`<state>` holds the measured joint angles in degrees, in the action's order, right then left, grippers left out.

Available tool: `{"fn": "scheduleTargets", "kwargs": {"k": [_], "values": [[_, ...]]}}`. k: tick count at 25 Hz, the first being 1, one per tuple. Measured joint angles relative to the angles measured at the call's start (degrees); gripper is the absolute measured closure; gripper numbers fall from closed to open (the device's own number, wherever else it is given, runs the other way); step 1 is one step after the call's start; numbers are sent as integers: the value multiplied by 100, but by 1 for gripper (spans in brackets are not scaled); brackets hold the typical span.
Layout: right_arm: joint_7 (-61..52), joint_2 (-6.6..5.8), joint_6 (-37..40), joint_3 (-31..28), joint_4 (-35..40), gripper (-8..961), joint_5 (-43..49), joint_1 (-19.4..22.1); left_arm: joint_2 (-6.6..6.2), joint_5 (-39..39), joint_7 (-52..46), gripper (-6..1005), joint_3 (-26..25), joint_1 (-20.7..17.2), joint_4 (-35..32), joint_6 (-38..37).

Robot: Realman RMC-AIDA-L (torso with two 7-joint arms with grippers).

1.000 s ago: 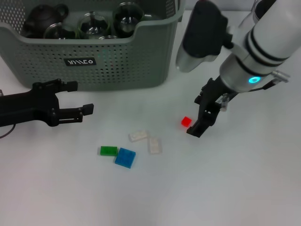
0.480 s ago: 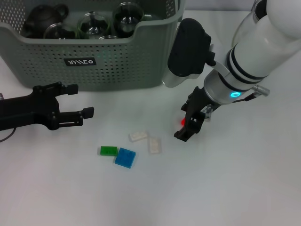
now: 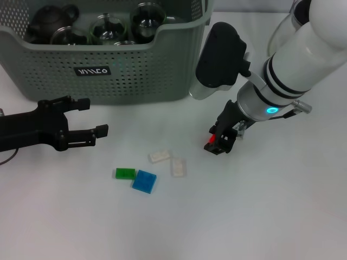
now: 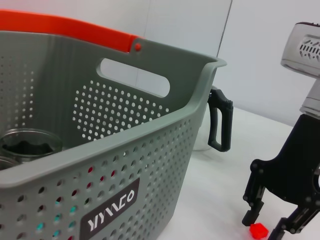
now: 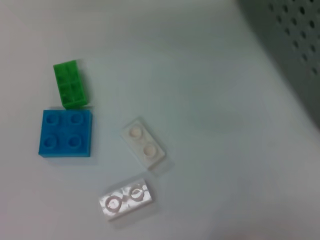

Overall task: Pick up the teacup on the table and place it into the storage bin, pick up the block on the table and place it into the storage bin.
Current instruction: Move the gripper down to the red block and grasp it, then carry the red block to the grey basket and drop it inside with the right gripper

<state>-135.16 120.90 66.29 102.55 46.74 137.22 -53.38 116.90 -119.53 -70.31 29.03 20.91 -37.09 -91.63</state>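
Here the red block could easily skid or flip out sideways if the fingers close off-centre, since it is small and lies loose on the white table. The right claw is down over it, fingers apart and straddling it; in the left wrist view the block sits between the two tips, not yet clamped, and actual contact cannot be told. The left claw is held idle above the table, fingers spread and holding nothing (just in front of the basket). The basket stands well behind the block and already holds glass cups.
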Motion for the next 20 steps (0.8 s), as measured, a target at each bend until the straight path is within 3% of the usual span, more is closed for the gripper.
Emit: {"fn": "scheduleTargets", "kwargs": {"k": [5,13,15,20], "values": [[-17,5,-14,2,-46,544,25,3,0,0,0,120,6,-12,0,-7],[-21,-12,72,-5,116,702,20,69,0,0,0,120,-2,-35,-22,-40],[-30,-29,245,-62,366,756,27,137,-4,0,0,119,-3,-42,-26,-59],[-59,-40,958,-423,1558,750,-40,361,-27,0,23,119,-18,-65,-33,-84]]}}
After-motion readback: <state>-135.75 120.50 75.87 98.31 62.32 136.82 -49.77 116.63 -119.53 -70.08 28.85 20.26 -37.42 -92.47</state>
